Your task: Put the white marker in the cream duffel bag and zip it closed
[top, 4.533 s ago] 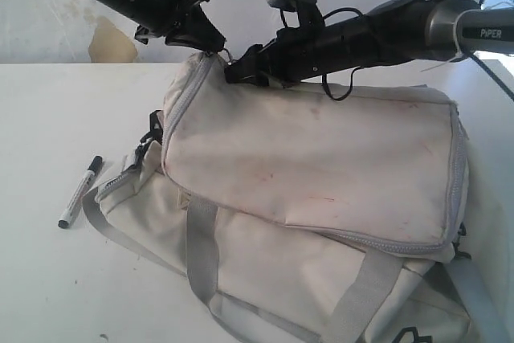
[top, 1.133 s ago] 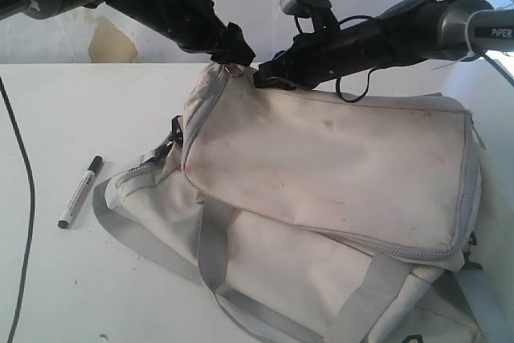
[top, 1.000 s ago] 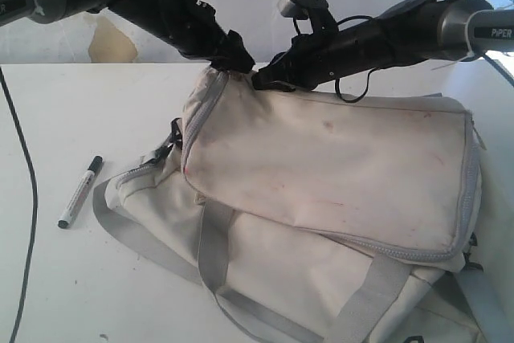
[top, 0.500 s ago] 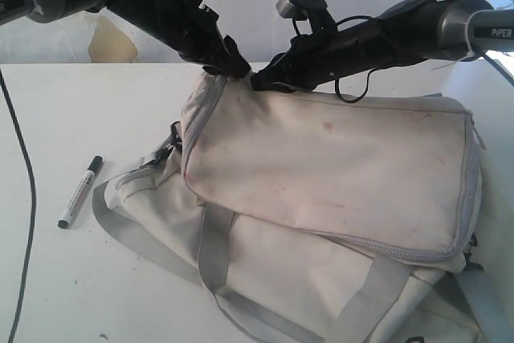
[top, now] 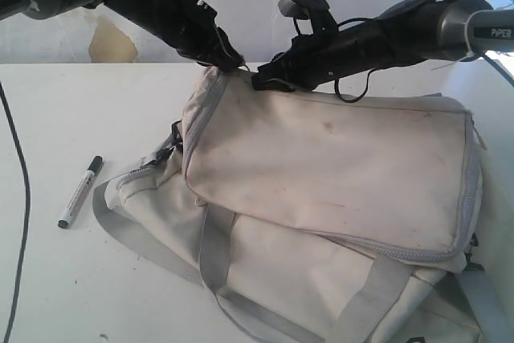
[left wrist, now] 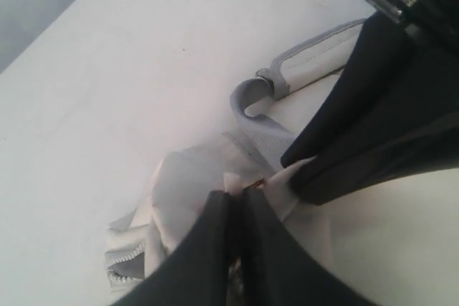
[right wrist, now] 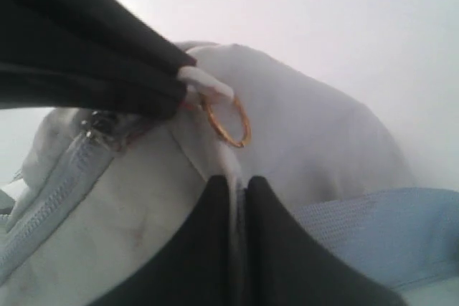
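Observation:
The cream duffel bag (top: 321,174) lies across the table, its top flap raised at the far left corner. Both grippers meet at that corner. My left gripper (top: 230,63) (left wrist: 237,194) is shut on a small white pull tab (right wrist: 208,85) that carries a gold ring (right wrist: 228,121). Right beside it, my right gripper (top: 260,80) (right wrist: 237,180) is shut on a fold of the bag's cream fabric (right wrist: 301,134). A grey zipper (right wrist: 57,191) runs along the flap edge. The white marker (top: 80,191), black cap away from me, lies on the table left of the bag, far from both grippers.
Grey webbing handles (top: 210,247) hang over the bag's front. A grey strap (left wrist: 258,94) loops behind the corner. A black cable (top: 16,222) hangs down the left edge. The white table (top: 64,118) spreads out to the left around the marker.
My left gripper's jaws have closed onto the white pull tab at the bag's corner. The right gripper has closed on the fabric. The marker has not moved.

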